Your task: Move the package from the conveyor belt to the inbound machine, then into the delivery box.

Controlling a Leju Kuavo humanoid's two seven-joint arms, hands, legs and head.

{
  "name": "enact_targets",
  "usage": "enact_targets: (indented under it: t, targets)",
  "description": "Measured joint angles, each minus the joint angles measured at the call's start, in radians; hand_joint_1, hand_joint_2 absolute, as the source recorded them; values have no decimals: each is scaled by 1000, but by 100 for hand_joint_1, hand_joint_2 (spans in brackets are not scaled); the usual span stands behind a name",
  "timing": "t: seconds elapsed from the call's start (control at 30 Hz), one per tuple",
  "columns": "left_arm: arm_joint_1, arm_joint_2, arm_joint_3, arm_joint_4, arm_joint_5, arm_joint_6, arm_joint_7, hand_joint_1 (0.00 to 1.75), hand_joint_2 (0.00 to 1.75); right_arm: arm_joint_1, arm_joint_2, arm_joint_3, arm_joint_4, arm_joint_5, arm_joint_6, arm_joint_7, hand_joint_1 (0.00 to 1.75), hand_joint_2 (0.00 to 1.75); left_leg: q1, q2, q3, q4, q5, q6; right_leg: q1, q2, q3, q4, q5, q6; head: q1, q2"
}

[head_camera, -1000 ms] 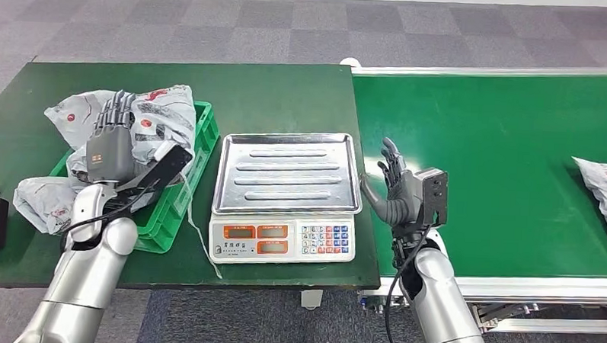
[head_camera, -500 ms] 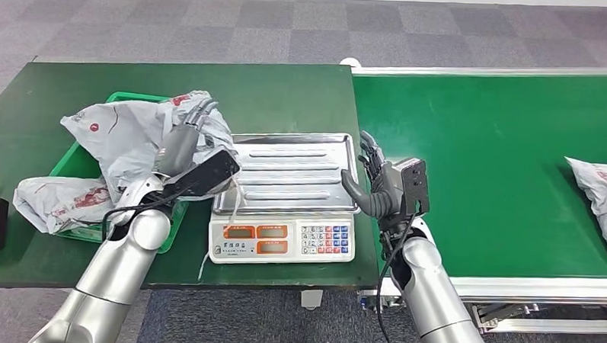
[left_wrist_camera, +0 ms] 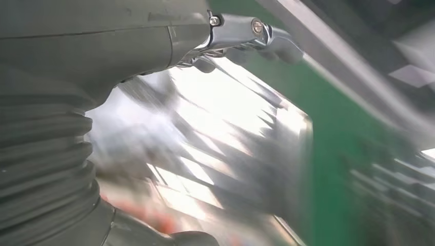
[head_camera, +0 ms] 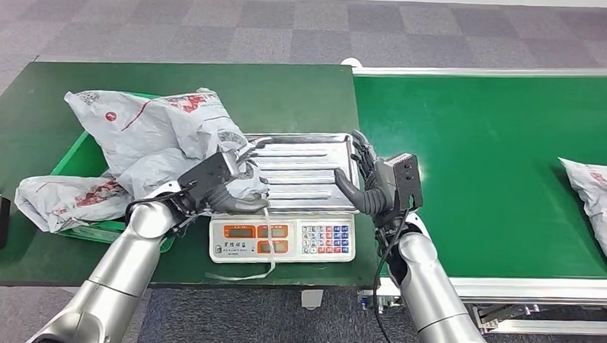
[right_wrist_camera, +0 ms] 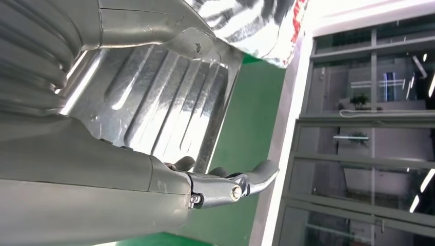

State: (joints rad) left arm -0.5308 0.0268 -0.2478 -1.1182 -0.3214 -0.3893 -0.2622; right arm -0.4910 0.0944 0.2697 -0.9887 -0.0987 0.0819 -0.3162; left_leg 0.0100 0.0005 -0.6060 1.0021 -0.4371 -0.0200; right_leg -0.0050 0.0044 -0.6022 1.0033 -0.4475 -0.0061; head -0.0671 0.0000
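Steel scale tray (head_camera: 297, 171) at centre sits between your hands; the right hand (head_camera: 369, 181) waits spread at its edge. Your left hand (head_camera: 235, 186), gripping the grey package (head_camera: 161, 132), has swung from the green crate (head_camera: 84, 160) at left onto the tray.

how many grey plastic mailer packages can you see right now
3. One grey plastic package lies over the green crate, one in the crate hanging over its near left corner, one on the green conveyor belt. The crate may hide more.

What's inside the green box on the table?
The green box holds a big grey crumpled bag that covers most of it and spills over toward the scale. Another bag lies at its near edge. The bags hide anything underneath them.
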Motion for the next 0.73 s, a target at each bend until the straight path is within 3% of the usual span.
enact_targets:
  t: [0.13, 0.2, 0.37, 0.53, 0.73]
  targets:
    - [-30, 8, -8, 57, -325, 290, 137, 0, 175, 14, 0, 0, -5, 13, -19, 6, 0, 175, 0, 1, 0, 0, 0, 0, 0, 1, 0, 1, 0, 0, 0, 0]
    - [-15, 11, -11, 38, -408, 336, 163, 0, 175, 21, 0, -2, -9, 20, -18, 7, 0, 175, 0, 1, 0, 0, 0, 0, 0, 0, 0, 1, 0, 0, 0, 0]
    - [89, 5, -2, -86, -214, 211, 8, 0, 175, 22, 0, -13, -11, 11, 4, 1, 0, 175, -1, 1, 0, 0, -1, 0, 0, 1, 0, 0, -1, 0, 0, 0]
    - [117, -57, 11, -115, 102, 146, -135, 0, 175, 17, 6, -17, -8, -8, -3, -29, 0, 175, -1, -2, -1, 0, -1, 1, 0, -2, 0, 0, -1, 1, 0, 0]
    - [53, -150, 32, -34, 474, 22, -108, 0, 175, -15, 39, 13, 31, -45, -1, -59, 0, 175, -1, -3, -1, 0, 0, 1, 0, -2, 0, 0, 0, 1, 0, 0]
